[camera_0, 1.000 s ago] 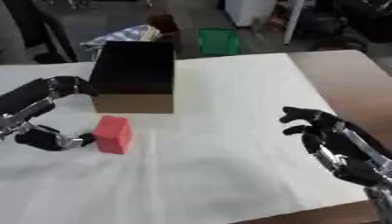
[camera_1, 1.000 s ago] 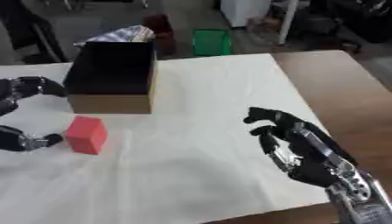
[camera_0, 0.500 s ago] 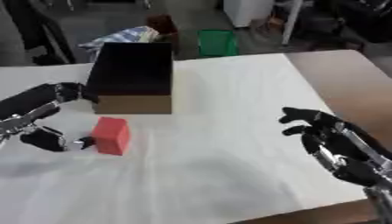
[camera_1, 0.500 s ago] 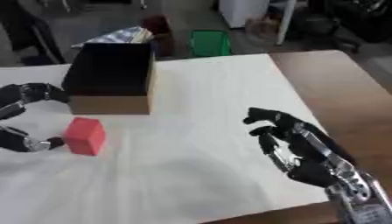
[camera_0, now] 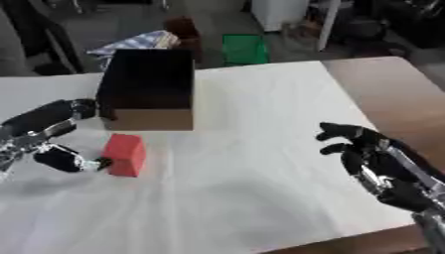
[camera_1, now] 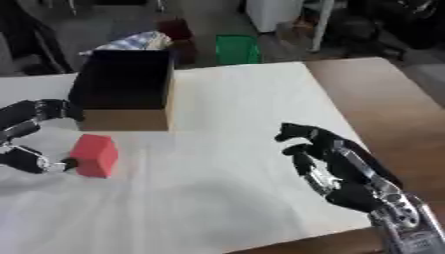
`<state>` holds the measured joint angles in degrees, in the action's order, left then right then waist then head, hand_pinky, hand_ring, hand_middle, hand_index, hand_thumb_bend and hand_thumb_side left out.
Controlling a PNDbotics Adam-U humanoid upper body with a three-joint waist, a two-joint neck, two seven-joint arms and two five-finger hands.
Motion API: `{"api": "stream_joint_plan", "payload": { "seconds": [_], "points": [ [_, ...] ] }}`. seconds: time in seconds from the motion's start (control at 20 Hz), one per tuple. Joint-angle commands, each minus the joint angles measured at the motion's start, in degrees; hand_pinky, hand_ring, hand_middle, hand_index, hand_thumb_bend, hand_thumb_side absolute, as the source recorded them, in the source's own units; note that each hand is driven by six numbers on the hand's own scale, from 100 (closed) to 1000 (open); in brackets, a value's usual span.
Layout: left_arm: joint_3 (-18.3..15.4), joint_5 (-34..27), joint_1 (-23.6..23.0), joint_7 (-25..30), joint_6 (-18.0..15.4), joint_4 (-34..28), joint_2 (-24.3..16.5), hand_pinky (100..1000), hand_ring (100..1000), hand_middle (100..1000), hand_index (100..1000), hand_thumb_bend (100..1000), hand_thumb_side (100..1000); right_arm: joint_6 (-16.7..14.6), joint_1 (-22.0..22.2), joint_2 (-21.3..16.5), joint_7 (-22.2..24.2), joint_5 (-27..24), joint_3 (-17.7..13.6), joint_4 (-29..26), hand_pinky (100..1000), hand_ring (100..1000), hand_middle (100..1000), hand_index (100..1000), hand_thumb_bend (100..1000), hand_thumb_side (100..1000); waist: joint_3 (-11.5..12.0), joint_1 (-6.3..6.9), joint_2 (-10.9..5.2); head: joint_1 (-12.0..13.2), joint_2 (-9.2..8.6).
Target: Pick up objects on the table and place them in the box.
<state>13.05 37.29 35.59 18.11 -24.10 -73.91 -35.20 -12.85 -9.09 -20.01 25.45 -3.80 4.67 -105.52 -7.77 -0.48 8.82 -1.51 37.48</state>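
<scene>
Red block [camera_0: 124, 154] stands on the white-covered worktop [camera_0: 252, 124] at the near left, just in front of the open dark box [camera_0: 148, 89], which lies between it and the far edge. Beyond the worktop sit a green crate [camera_0: 243, 48] and a striped cloth [camera_0: 135, 41]. Left robot hand [camera_0: 48, 141] curves wide around the block's left side, thumb tip touching it, fingers arched above. Right robot hand [camera_1: 334, 163] hovers open at the near right, its wrist cut off by the frame
</scene>
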Motion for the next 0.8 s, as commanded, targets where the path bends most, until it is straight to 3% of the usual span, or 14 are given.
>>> {"api": "stream_joint_plan", "payload": {
  "seconds": [0.05, 0.8],
  "points": [
    [0.2, 0.9, 1.6, -0.1, -0.5, 0.5, -0.4, 779, 859, 802, 844, 505, 367, -0.1, -0.5, -1.2, 0.2, -0.1, -0.1, -0.7, 778, 1000, 769, 877, 100, 560, -0.1, 0.11, -0.91, 0.1, -0.17],
    [1.0, 5.7, 3.5, 0.0, -1.9, 5.9, 1.7, 777, 849, 796, 847, 525, 404, 0.0, -0.5, -1.0, 0.3, -0.1, 0.0, -0.6, 779, 1000, 769, 877, 100, 570, -0.4, 0.22, -0.91, 0.7, -0.10]
  ]
}}
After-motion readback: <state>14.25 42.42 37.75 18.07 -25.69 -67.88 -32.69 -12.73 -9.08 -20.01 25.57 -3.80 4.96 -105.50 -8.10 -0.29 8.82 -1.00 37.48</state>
